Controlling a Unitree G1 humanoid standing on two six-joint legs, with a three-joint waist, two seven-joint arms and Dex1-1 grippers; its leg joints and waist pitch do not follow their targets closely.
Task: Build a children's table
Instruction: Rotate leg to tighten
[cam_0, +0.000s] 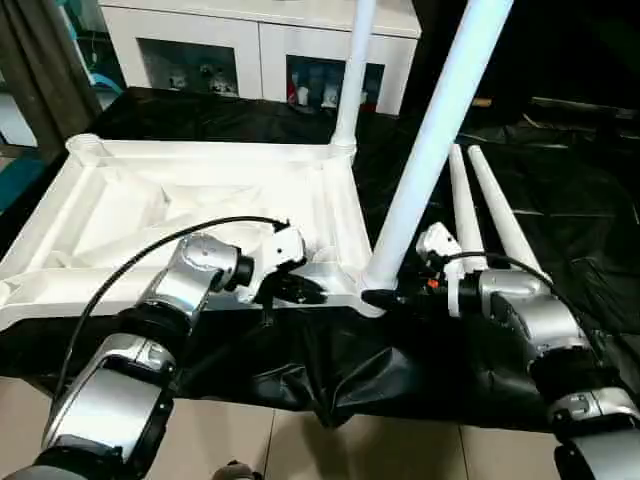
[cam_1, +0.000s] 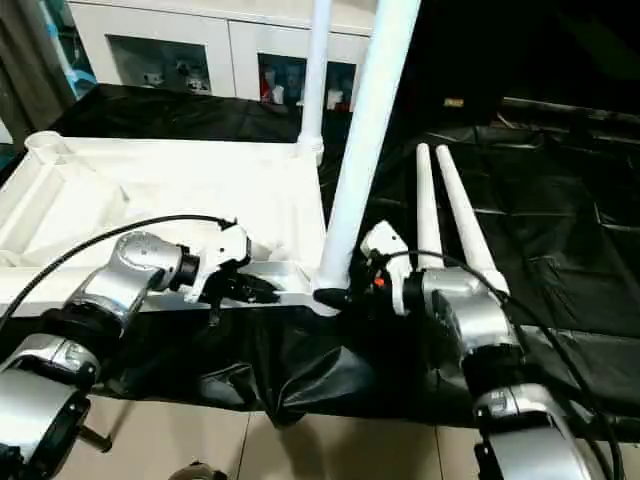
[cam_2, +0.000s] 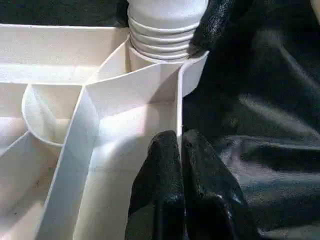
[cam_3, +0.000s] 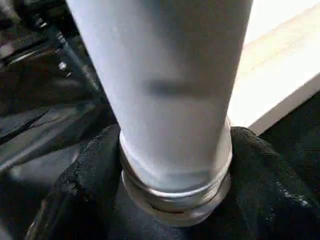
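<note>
White ribbed plastic rectangular tabletop (cam_0: 200, 200) lies upside down on black sheeting (cam_0: 560, 200), filling the left and centre of the head view, its left edge cut off; one white tapered tube leg (cam_0: 352, 70) stands in the far corner socket and a second (cam_0: 435, 140) in the near right socket, both tops out of frame. Left gripper (cam_0: 305, 291), fingers closed, pinches the tabletop's near rim wall just left of that socket. Right gripper (cam_0: 385, 296) straddles the threaded base of the near leg, fingers (cam_3: 85, 185) on either side, contact hard to judge; two spare white legs (cam_0: 490, 215) lie right of centre.
</note>
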